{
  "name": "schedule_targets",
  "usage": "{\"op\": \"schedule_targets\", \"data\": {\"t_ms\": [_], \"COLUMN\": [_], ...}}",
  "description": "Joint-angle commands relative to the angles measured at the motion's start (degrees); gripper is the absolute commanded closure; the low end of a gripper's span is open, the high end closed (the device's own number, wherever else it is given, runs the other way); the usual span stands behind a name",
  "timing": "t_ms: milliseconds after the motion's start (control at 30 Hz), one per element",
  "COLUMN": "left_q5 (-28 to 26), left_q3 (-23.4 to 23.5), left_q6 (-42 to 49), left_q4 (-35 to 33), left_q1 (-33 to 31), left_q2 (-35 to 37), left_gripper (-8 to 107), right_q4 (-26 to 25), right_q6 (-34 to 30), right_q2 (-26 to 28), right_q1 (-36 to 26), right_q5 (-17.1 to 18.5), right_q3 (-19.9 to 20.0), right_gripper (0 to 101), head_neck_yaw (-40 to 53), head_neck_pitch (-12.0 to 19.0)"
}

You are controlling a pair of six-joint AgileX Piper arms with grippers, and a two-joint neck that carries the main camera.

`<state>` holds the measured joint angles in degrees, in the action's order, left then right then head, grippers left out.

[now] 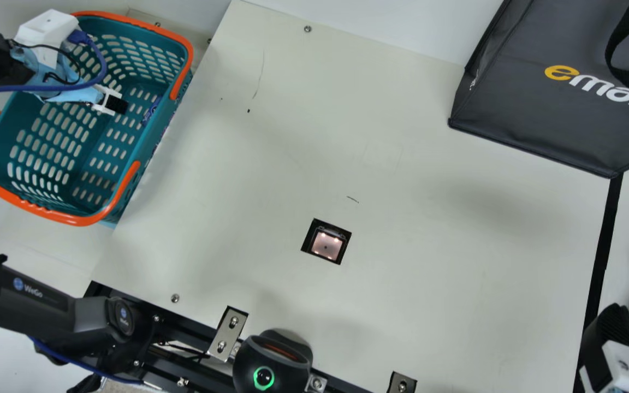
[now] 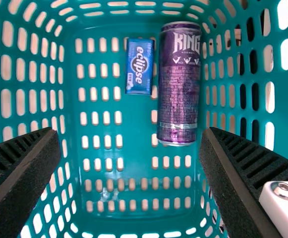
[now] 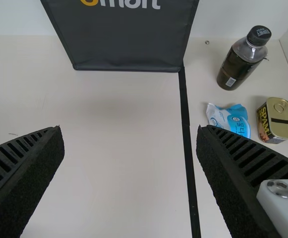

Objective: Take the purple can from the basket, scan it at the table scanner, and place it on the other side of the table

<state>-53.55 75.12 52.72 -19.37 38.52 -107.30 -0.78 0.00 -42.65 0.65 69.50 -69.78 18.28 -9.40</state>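
Note:
In the main view my left gripper [image 1: 111,102] is over the teal basket [image 1: 110,136] at the far left. The left wrist view shows that gripper [image 2: 131,148] open above the basket floor, where the purple can [image 2: 179,84] lies beside a small blue pack [image 2: 140,67]; nothing is between its fingers. The scanner [image 1: 326,244] is a square window set in the table. At the main view's lower right edge is my right gripper [image 1: 609,333]; in the right wrist view this gripper [image 3: 131,144] stands open and empty above the table.
A dark bag [image 1: 544,103] stands at the back right. Beyond a black line [image 3: 189,158] lie a white-blue packet [image 3: 229,119], a dark bottle [image 3: 243,58] and a yellow tin [image 3: 276,120]. Orange handles [image 1: 77,220] border the basket.

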Motion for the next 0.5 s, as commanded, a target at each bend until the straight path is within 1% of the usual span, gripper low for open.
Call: {"op": "schedule_targets", "data": {"t_ms": [0, 267, 467], "left_q5": [-0.5, -2.2, -2.6], "left_q3": [0.1, 0.6, 0.7], "left_q6": [0.7, 2.6, 3.7], "left_q4": [-0.8, -3.3, -4.4], "left_q1": [0.3, 1.3, 1.8], "left_q2": [-0.3, -1.9, -3.1], "left_gripper": [9, 9, 9], "right_q4": [0.0, 0.0, 0.0], "right_q6": [0.0, 0.0, 0.0], "right_q2": [0.0, 0.0, 0.0], "right_q1": [0.0, 0.0, 0.0], "right_q5": [0.0, -0.1, -0.1], "right_q3": [0.0, 0.0, 0.0], "right_gripper": [6, 6, 6], "head_neck_yaw": [0.1, 0.1, 0.1], "head_neck_pitch": [1.5, 1.5, 1.5]}}
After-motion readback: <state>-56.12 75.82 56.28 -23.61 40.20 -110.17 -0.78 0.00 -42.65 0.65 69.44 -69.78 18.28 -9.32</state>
